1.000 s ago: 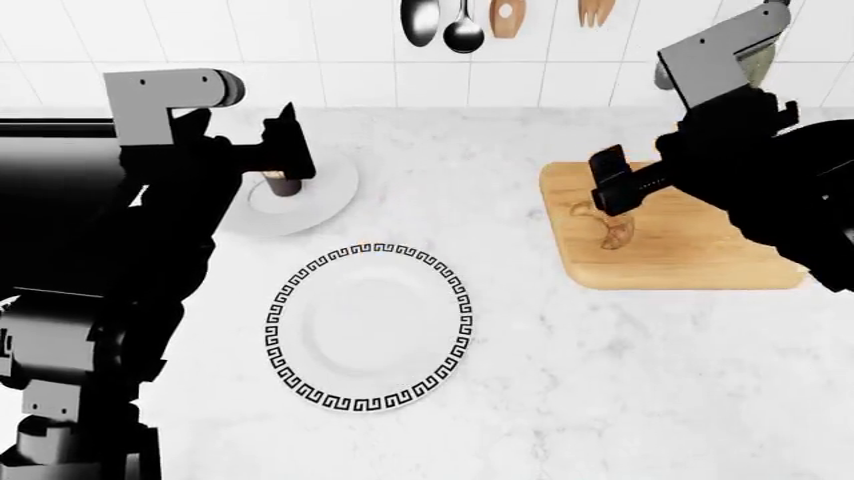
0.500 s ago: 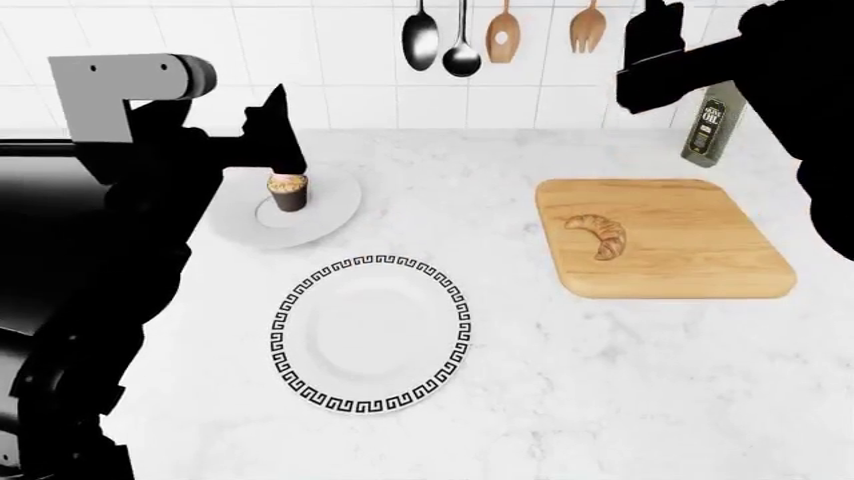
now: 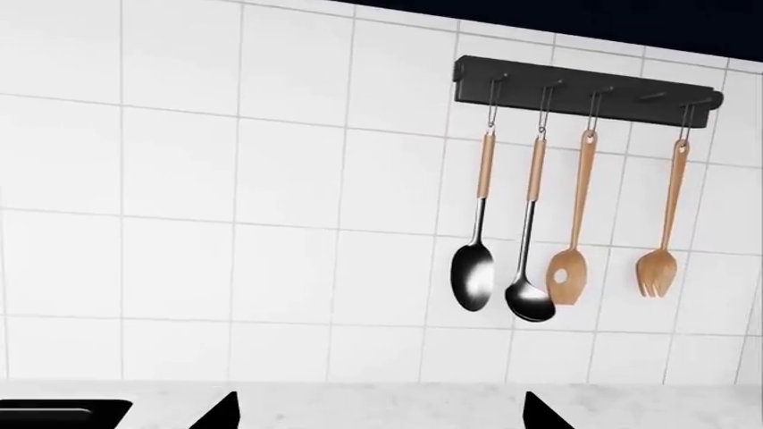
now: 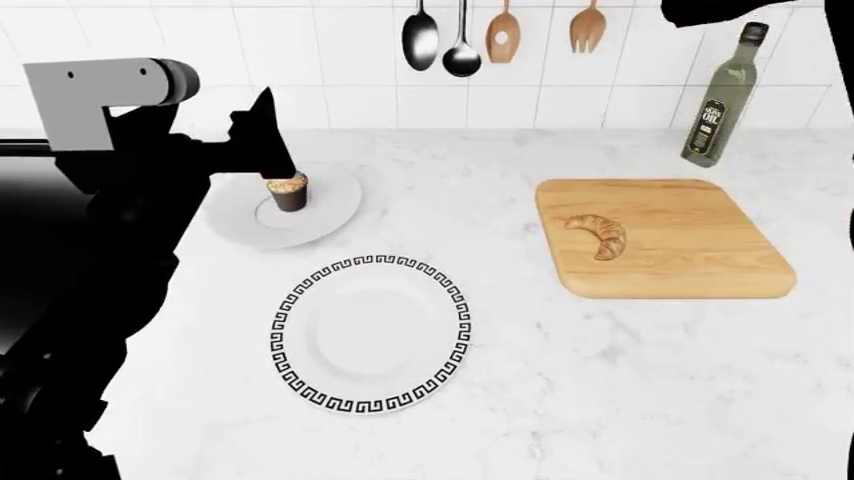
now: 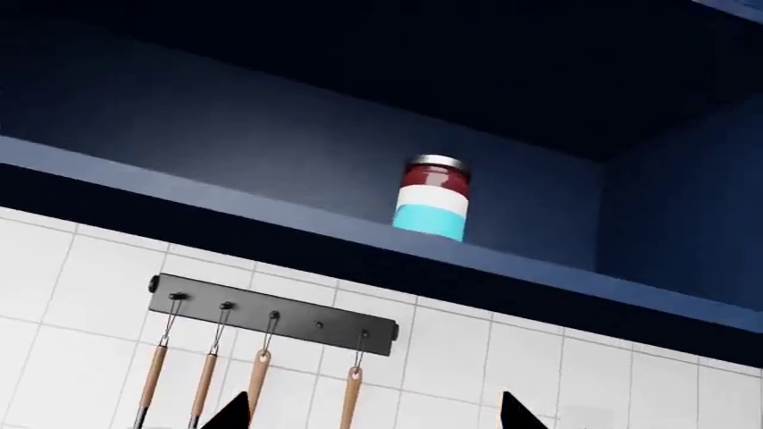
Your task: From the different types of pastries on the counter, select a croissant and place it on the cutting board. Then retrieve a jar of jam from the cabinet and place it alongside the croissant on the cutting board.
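Observation:
The golden-brown croissant (image 4: 597, 236) lies alone on the tan cutting board (image 4: 694, 260), on the right of the marble counter (image 4: 561, 400). A tan-topped cupcake (image 4: 283, 190) stands on a plain white plate (image 4: 327, 210) at the left. My left gripper (image 4: 264, 140) hovers just above the cupcake; in the left wrist view it (image 3: 381, 416) is open and empty, facing the tiled wall. The jar of jam (image 5: 431, 198), red with white and pale blue bands, stands on the dark cabinet shelf (image 5: 238, 192). My right gripper (image 5: 373, 416) is open below it, well short of the jar.
A white plate with a black Greek-key rim (image 4: 371, 332) lies at the counter's front middle. A tall green oil bottle (image 4: 717, 100) stands behind the board. Spoons and wooden utensils hang from a black rack (image 5: 274, 313) on the wall under the cabinet.
My right gripper was low over the croissant on the board. It has since risen out of the head view's top, leaving the croissant there. The left arm barely moved.

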